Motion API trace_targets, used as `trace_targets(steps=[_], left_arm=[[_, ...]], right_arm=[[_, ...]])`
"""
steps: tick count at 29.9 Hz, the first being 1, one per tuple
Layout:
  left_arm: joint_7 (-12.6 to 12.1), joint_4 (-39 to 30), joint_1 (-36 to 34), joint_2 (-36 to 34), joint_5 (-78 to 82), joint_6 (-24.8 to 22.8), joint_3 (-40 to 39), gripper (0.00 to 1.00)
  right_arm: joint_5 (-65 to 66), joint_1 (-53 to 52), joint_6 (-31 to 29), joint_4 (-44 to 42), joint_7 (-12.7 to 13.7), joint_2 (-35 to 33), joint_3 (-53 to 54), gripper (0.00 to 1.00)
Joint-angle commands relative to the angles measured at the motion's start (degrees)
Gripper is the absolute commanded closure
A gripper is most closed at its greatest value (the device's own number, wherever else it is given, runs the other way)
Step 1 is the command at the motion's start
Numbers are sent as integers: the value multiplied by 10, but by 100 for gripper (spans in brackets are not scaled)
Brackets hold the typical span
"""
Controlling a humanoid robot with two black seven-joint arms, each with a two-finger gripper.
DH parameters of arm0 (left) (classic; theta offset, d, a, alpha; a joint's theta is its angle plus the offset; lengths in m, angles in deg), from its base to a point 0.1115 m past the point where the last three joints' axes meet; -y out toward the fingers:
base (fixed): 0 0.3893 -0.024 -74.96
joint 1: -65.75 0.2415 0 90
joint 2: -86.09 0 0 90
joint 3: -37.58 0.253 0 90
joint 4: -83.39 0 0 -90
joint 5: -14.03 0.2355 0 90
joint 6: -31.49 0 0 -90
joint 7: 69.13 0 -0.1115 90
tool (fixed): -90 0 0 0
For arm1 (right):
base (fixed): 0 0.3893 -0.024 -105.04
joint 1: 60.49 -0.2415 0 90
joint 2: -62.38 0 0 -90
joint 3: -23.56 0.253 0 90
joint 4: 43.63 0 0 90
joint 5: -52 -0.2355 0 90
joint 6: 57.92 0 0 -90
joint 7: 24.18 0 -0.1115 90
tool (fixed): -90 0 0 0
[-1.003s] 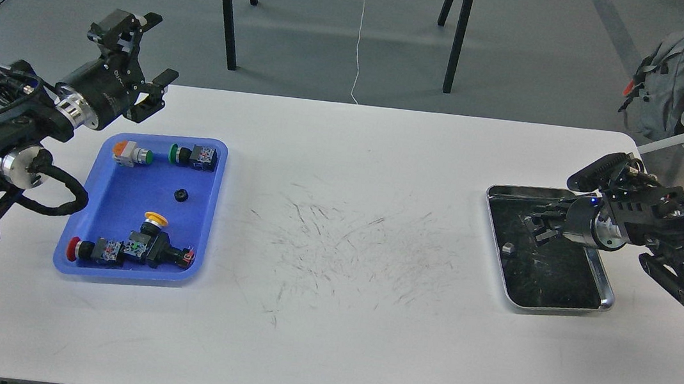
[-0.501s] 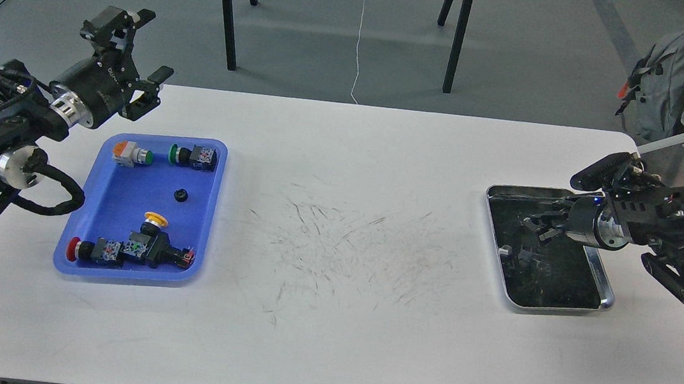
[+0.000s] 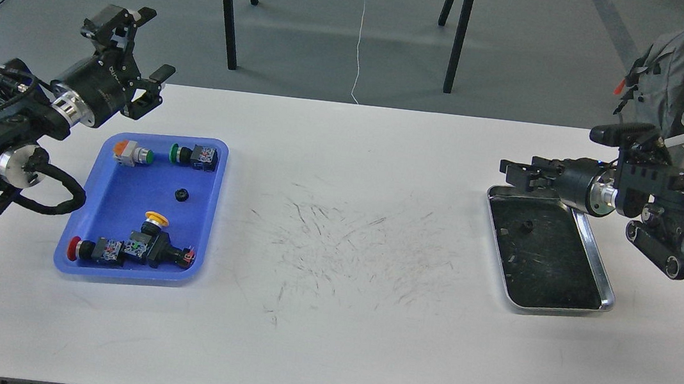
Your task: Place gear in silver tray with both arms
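Note:
The silver tray [image 3: 560,310] lies on the right of the white table. A small black gear [image 3: 527,226] lies in its far half, apart from my gripper. My right gripper [image 3: 510,172] hovers over the tray's far left corner, pointing left, open and empty. A second small black gear [image 3: 181,195] lies in the blue plastic tray [image 3: 126,275] on the left. My left gripper [image 3: 154,45] is open and empty, raised above the table's far edge behind the blue tray.
The blue tray also holds several push-button switches with orange, green, yellow and red caps [image 3: 132,153]. The table centre [image 3: 343,237] bears dark scratches. Black stand legs [image 3: 228,11] stand behind the table. A chair with a backpack [image 3: 664,80] is at the far right.
My right gripper has lifted out of the silver tray and swung toward its far left corner, leaving the small black gear on the tray bottom. My left gripper has barely moved.

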Motion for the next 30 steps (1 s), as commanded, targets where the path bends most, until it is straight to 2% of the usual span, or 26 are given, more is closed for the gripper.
trace_targets(steps=[1, 7, 15, 20, 23, 26, 30], left_arm=[[0, -46, 2, -3, 10, 0, 11, 0], [0, -103, 2, -14, 75, 0, 33, 0], [0, -256, 1, -88, 196, 0, 41, 0], [0, -275, 1, -99, 246, 0, 75, 0], [0, -242, 0, -100, 251, 105, 86, 0], [0, -254, -9, -121, 243, 31, 91, 0], [0, -279, -6, -136, 246, 19, 98, 0]], right_arm=[[-74, 2, 4, -3, 0, 5, 39, 18], [-107, 20, 6, -3, 0, 9, 94, 16], [-136, 46, 1, 1, 0, 10, 185, 12], [-144, 52, 4, 4, 0, 17, 200, 12], [-168, 52, 2, 2, 0, 23, 206, 12], [-196, 51, 1, 4, 0, 23, 206, 12], [-203, 51, 1, 4, 0, 23, 206, 12]])
